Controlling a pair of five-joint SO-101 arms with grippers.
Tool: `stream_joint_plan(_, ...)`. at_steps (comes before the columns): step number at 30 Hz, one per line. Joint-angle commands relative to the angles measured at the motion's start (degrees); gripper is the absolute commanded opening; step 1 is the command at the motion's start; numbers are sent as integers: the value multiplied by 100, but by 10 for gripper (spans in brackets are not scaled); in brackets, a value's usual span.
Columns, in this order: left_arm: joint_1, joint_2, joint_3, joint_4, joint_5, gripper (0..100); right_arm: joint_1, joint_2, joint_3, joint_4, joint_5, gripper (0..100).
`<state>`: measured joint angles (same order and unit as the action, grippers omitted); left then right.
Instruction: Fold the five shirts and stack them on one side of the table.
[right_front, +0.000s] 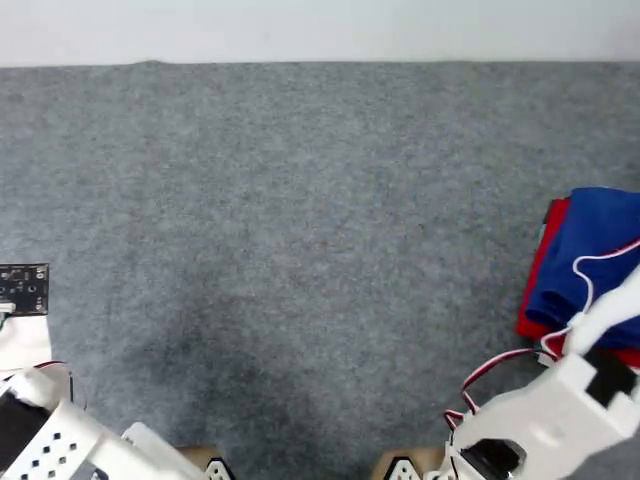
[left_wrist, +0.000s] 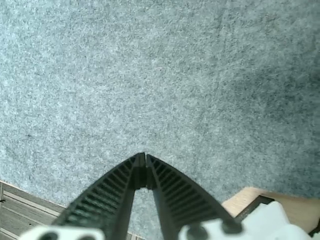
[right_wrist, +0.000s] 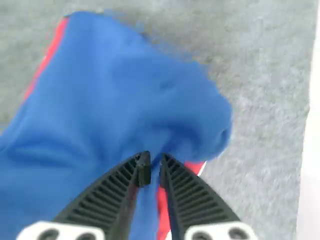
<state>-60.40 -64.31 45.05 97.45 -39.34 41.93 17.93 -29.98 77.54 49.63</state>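
High view: grey felt counter (right_front: 300, 250), and at 3 o'clock sits the stack, a blue shirt (right_front: 590, 250) lying on a red shirt (right_front: 540, 270). The right arm (right_front: 560, 410) hangs over its near edge at 4 o'clock. The left arm (right_front: 50, 440) is at 7 o'clock, with a small circuit board (right_front: 22, 288) at 9.

Left wrist view: left gripper (left_wrist: 145, 159) over bare felt, fingers tip to tip.

Right wrist view: right gripper (right_wrist: 154, 165), fingers almost together, empty above the blue cloth.
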Motion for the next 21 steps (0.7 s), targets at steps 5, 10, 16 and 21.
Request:
stream_joint_plan(5, 26, -53, -22, -105, -26, 5, 154, 602, -290, -1349, 422, 10)
stream_joint_plan(10, 26, -53, -13, -114, -26, 5, 180, 1499, -308, -2440, 730, 10)
stream_joint_plan(16, 26, -53, -13, -114, -26, 5, 119, 927, -976, -1631, 703, 10)
stream_joint_plan(21, 26, -53, -13, -114, -26, 5, -110, 154, -1081, 163, 712, 10)
